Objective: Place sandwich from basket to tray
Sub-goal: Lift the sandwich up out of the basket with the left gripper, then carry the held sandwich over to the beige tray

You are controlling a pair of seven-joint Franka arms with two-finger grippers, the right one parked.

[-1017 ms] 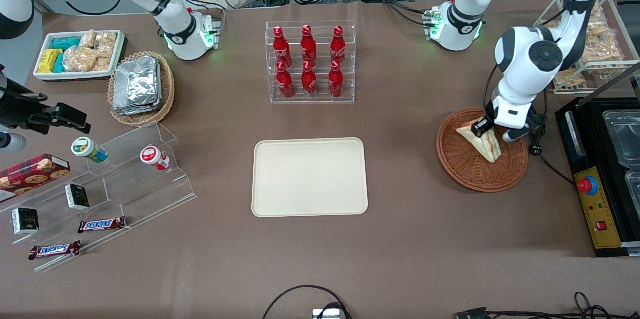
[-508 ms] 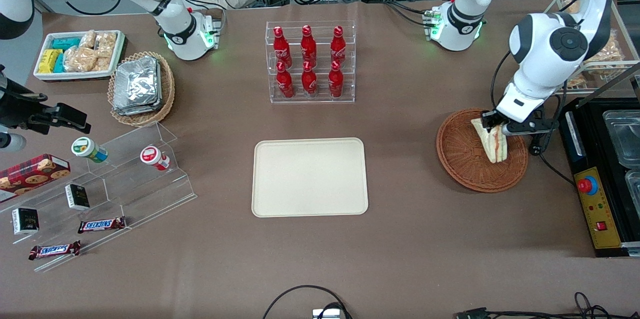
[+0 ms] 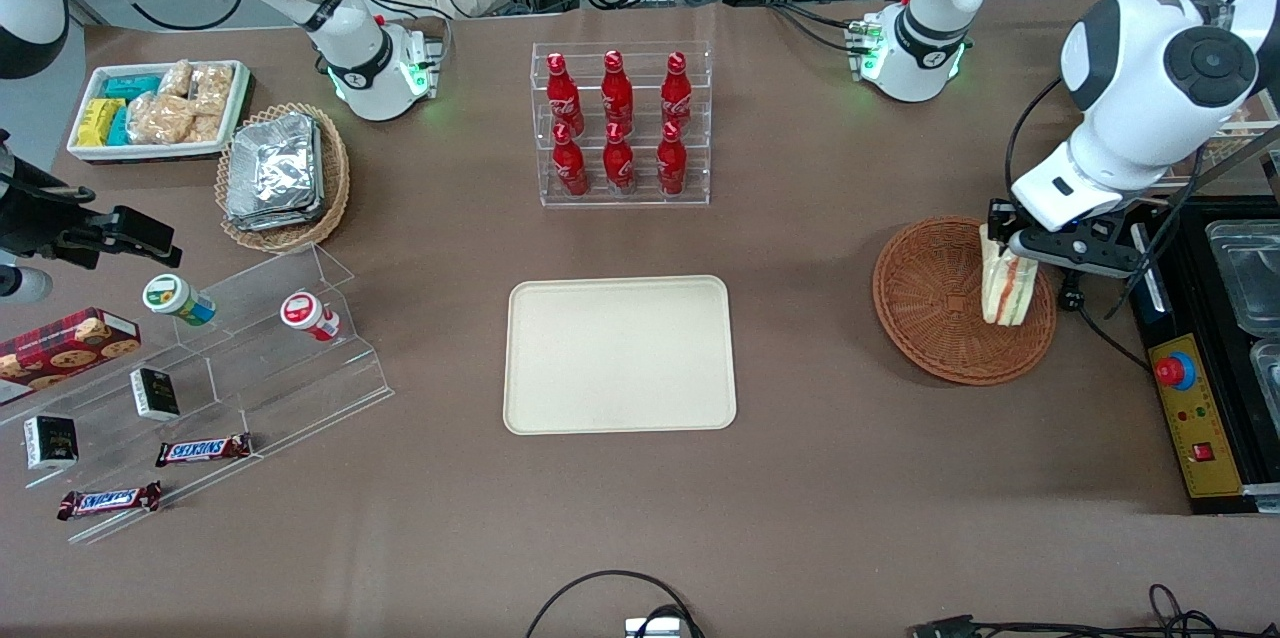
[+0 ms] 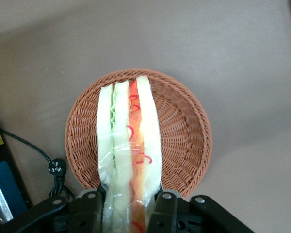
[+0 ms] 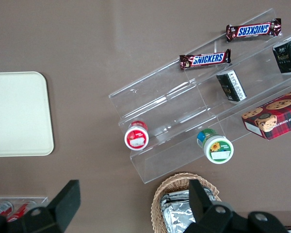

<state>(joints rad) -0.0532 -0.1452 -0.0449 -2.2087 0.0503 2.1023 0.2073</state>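
Pincer [image 4: 131, 206] closed on the sandwich [image 4: 130, 145], gripping across its bread faces at one end, hanging above the basket [image 3: 930, 318]. Wrapped in clear film, so probably light, soft, squashable, slippery. Tray [image 3: 620, 355] well apart, mid-desk [image 3: 800, 478].

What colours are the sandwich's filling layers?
Green and red-orange between white bread on the sandwich, clearest in the left wrist view; the gripper holds it.

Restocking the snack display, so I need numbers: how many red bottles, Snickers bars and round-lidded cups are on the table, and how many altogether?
Red bottles: 6
Snickers bars: 2
Round-lidded cups: 2
Total: 10
The gripper, over the basket, grips the sandwich.
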